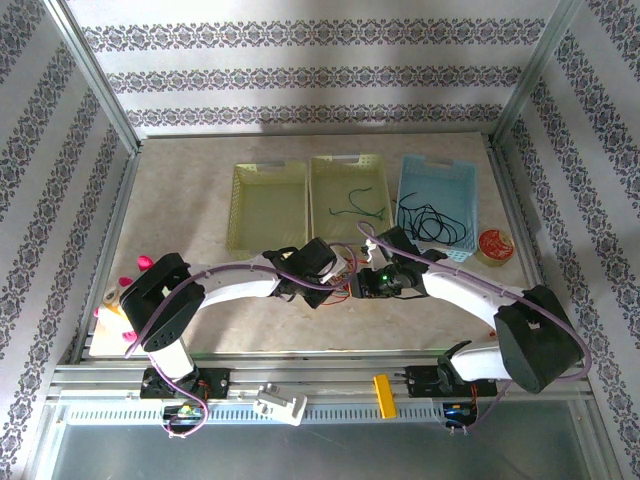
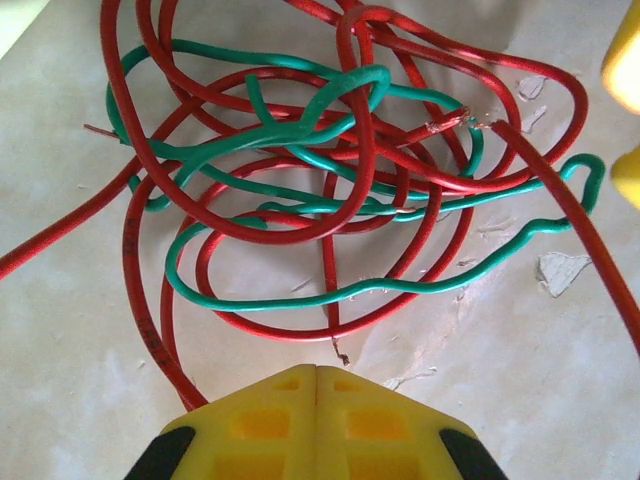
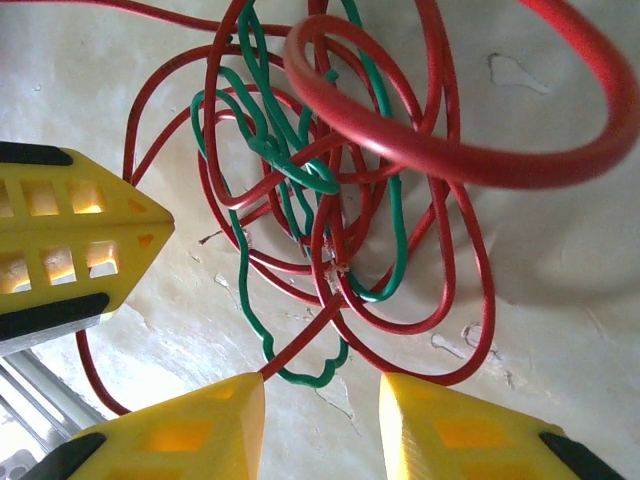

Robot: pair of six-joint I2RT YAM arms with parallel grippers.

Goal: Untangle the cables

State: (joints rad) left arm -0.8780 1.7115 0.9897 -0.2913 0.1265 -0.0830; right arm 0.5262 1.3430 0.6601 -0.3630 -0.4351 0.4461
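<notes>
Cables [image 2: 300, 120] knotted; several strands run past the frame edges.

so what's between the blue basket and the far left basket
A third basket, pale yellow, with a thin green cable lying in it; the top view shows it.

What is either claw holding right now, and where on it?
Cannot be told: the left claw is shut with a red cable running under its tip; the right claw stands open, clamping nothing.

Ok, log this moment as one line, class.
left gripper shut; right gripper open; red cable, green cable tangled on table; black cable in blue basket
</notes>
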